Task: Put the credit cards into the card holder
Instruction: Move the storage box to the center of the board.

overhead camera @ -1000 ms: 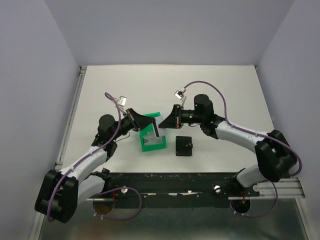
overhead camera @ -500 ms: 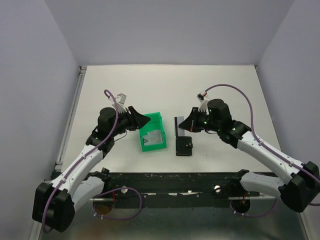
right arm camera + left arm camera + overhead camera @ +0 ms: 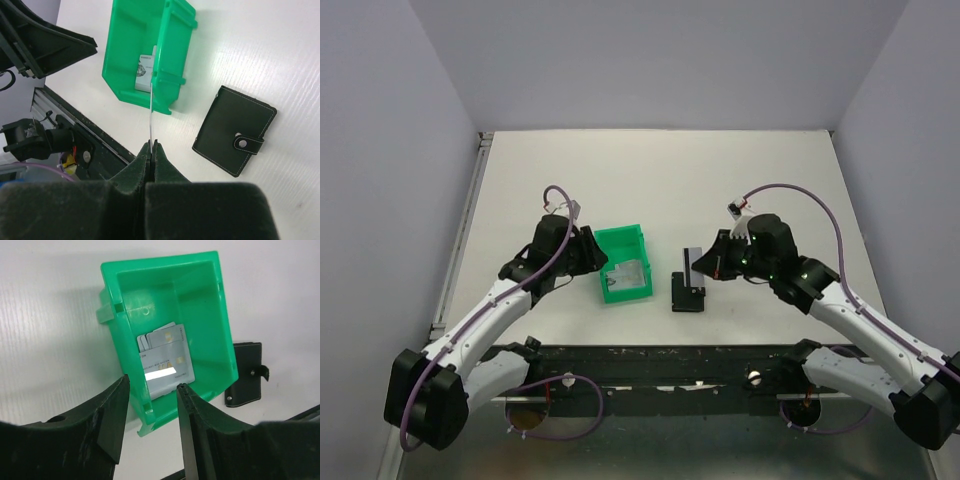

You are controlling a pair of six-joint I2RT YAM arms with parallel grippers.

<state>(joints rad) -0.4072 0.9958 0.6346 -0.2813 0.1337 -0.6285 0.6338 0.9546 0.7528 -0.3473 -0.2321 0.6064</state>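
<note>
A silvery credit card [image 3: 151, 107] stands edge-on, pinched at its upper edge by my shut right gripper [image 3: 151, 145]. From above, this card [image 3: 692, 262] hangs just over the far edge of the card holder [image 3: 688, 293], a shut black wallet with a light stud [image 3: 233, 131]. More credit cards [image 3: 165, 357] lie overlapped on the floor of the green bin [image 3: 212, 315]. My left gripper [image 3: 153, 385] is open with nothing between its fingers. It hovers at the bin's left wall, about midway along.
The green bin [image 3: 625, 262] stands left of the card holder, a short gap between them. The black front rail [image 3: 650, 358] runs just below both. The card holder [image 3: 247, 372] also shows beyond the bin's right wall.
My left gripper has opened and drawn back left and down, from above the bin. My right gripper has carried the card from above the bin rightward and down, to over the card holder.
</note>
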